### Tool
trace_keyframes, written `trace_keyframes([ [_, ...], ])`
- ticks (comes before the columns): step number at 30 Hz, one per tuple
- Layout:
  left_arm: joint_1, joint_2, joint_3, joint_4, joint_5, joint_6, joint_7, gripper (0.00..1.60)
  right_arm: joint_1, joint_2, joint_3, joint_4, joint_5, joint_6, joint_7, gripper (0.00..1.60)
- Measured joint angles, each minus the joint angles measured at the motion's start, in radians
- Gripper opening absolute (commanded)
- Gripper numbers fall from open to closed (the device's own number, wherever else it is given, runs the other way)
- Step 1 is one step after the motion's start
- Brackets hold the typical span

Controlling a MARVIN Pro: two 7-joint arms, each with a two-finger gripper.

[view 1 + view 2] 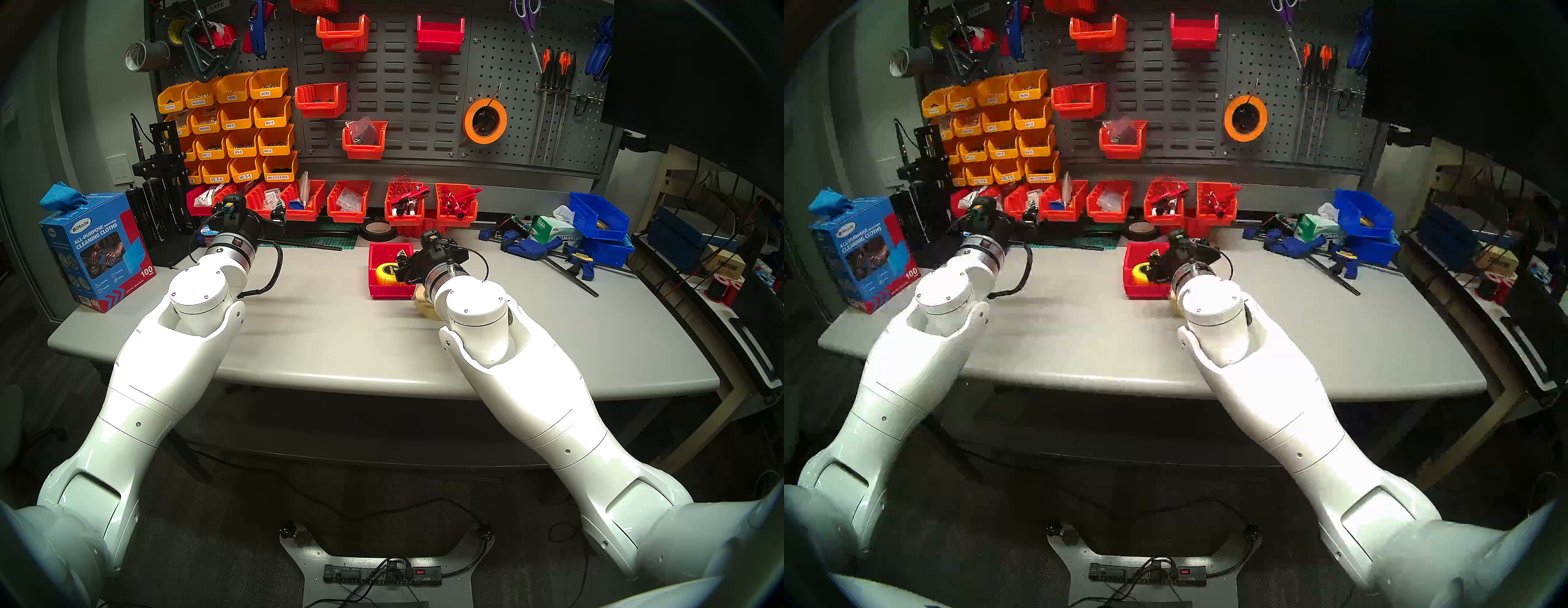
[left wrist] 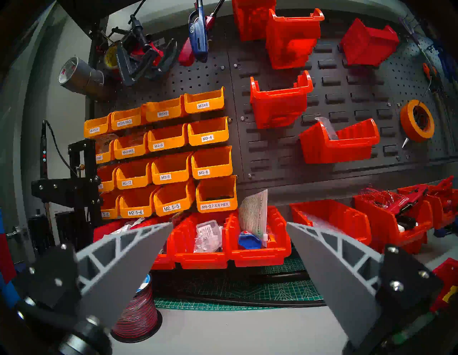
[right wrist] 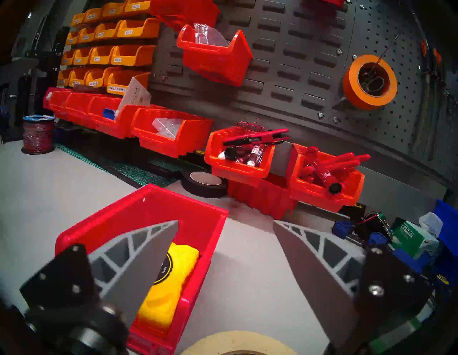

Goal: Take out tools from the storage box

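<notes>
- The red storage box [image 1: 384,254] sits mid-counter [image 1: 322,339], and open grey surface runs from its left wall to the counter's left side and from its near wall to the near edge.
- Inside it lies the yellow tape measure [image 3: 171,280], its round black label partly hidden by a finger; the writing is too blurred to read.
- The cream masking-tape roll [image 3: 238,343] lies flat on the counter, outside the box, just beside its near right corner.
- The right claw [image 3: 225,248] stands wide and holds nothing — its left finger hangs over the box and the tape measure, its right finger over bare counter right of the box wall.
- The left claw [image 2: 229,248] is wide and empty too, raised above the far left of the counter, facing the orange-red bins [image 2: 230,245].
- A black tape roll [image 3: 204,184] lies just beyond the box's far edge.
- Readable writing: yellow bins [image 2: 171,158] marked "M3X6", "M3-4", "M2.5-5", "M4-0.7 X 6 HEX"; a blue carton [image 1: 97,250] reading "ALL-PURPOSE CLEANING CLOTHS"; a green "KIMTECH" tissue box [image 3: 411,238].
</notes>
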Motion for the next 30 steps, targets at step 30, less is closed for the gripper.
trace_keyframes([
  [30,0.000,0.000,0.000,0.000,0.000,0.000,0.000,1.60,-0.010,-0.027,0.001,0.019,0.004,0.007,-0.016,1.14],
])
